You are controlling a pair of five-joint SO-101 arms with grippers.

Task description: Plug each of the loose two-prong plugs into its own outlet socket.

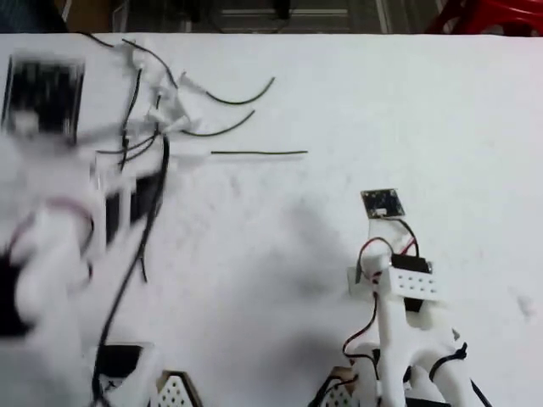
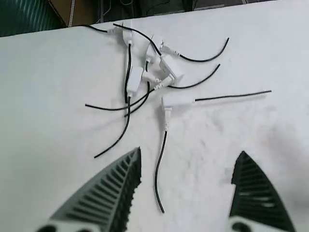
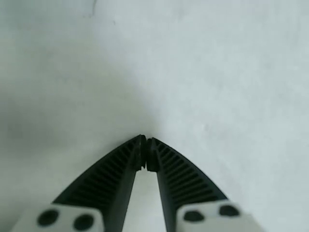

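Several white two-prong plugs and socket pieces on short black cords lie tangled in a cluster (image 2: 157, 67) near the table's far left (image 1: 161, 110). One plug (image 2: 166, 113) lies apart from the cluster, its cord trailing toward my left gripper (image 2: 189, 152). That gripper hangs open above the table with nothing between its fingers, short of the plugs. The left arm (image 1: 51, 229) appears smeared at the left edge. My right gripper (image 3: 145, 141) is shut on nothing over bare white table. The right arm (image 1: 399, 288) stands at the front right, far from the plugs.
A straight black cord attached to a white connector piece lies right of the cluster, also in the left wrist view (image 2: 231, 95). Two curved cords (image 1: 242, 100) stick out to the right. A blurred black block (image 1: 42, 93) is at the far left. The table (image 1: 424, 110) ends at a dark back edge.
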